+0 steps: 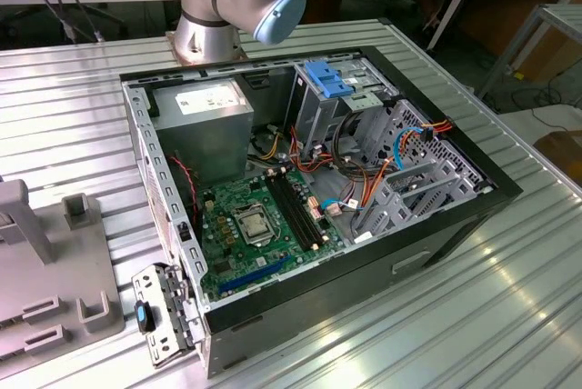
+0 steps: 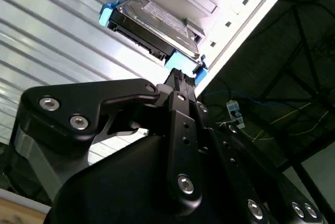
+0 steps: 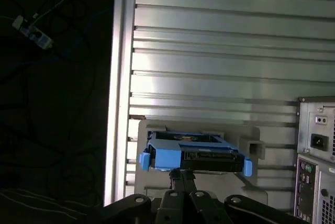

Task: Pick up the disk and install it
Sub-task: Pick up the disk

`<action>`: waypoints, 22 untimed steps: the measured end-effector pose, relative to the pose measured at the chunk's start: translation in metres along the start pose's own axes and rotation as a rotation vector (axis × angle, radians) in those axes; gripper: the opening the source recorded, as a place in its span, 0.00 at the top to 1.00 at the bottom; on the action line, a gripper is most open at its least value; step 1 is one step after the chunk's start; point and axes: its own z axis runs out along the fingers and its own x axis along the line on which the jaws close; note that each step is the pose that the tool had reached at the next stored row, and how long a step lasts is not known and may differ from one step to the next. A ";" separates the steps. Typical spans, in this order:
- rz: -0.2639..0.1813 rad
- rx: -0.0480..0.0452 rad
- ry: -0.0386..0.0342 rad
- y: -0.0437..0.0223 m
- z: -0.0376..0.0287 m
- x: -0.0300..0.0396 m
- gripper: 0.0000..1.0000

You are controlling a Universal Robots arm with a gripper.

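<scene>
Found flat grey metal disk (image 3: pixel 209 154) in bright blue plastic carrier (image 3: pixel 165 157) seated in pale grey cradle (image 3: pixel 152 182) on ribbed aluminium table (image 3: pixel 209 51), black tool (image 3: pixel 182 174) well above cradle, opening not discernible; judged dense, rigid, shock-sensitive, best gripped across carrier sides.

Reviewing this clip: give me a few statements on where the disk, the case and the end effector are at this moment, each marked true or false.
1. The disk sits in a blue frame on a grey holder, outside the computer case. True.
2. The case's side is closed. False: it lies open, with the motherboard exposed.
3. The end effector is well above the disk's frame in both wrist views. True.
4. The case rests on a wooden table. False: the table is ribbed metal.
</scene>
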 end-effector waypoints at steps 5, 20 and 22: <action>-0.162 -0.0046 -0.0010 0.0000 0.0000 0.0000 0.89; -0.518 -0.0146 -0.0032 0.0000 0.0000 0.0000 0.89; -0.559 -0.0157 -0.0035 0.0000 0.0000 0.0000 0.89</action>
